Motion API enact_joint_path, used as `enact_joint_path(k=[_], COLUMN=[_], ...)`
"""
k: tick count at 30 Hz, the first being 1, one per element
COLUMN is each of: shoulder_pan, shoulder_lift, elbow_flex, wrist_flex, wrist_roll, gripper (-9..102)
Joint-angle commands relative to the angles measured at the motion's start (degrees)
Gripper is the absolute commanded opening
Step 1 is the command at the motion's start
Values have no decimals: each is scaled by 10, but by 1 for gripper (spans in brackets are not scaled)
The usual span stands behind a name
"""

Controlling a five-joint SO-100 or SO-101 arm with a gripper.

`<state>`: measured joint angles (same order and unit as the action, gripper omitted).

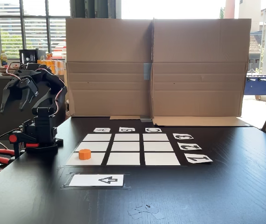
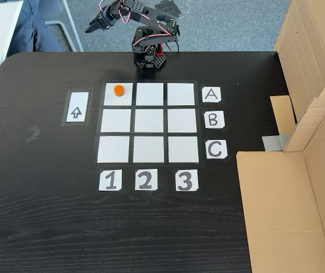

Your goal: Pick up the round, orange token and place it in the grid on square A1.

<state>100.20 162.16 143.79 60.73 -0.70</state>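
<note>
From the low fixed view, the arm stands at the table's [image 1: 244, 186] left edge, folded back on its base, and its gripper [image 1: 17, 100] hangs in the air above and to the left of that base, well apart from everything on the black top. Its fingers point downward with a gap showing between them, so the hand looks parted and holds nothing.

Just right of the base lies the grid [image 1: 128, 147], flat on the table. The token [image 1: 85, 154] stands upright in the near-left corner cell. From the fixed view above, that cell is square A1 [image 2: 126, 98], in line with the A card [image 2: 210, 94] and the 1 card [image 2: 110, 180], and the token [image 2: 118, 90] sits toward its upper middle part, inside the white.

The arrow card [image 1: 96, 180] lies just in front of that corner in the low view, apart from the grid. Farther right the number cards run along the grid's right side, then bare dark table out to the far edge.

Behind the grid a tall cardboard wall [image 1: 193, 70] closes off the back of the table. The air over the grid is open.
</note>
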Motion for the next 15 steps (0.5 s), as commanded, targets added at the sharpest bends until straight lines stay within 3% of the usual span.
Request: enact_joint_path(k=[1,15], shoulder_pan=[74,119], shoulder_lift=[47,163], elbow_flex=[59,249], wrist_flex=[-5,-9], wrist_roll=[-35,-91], gripper=[17,10])
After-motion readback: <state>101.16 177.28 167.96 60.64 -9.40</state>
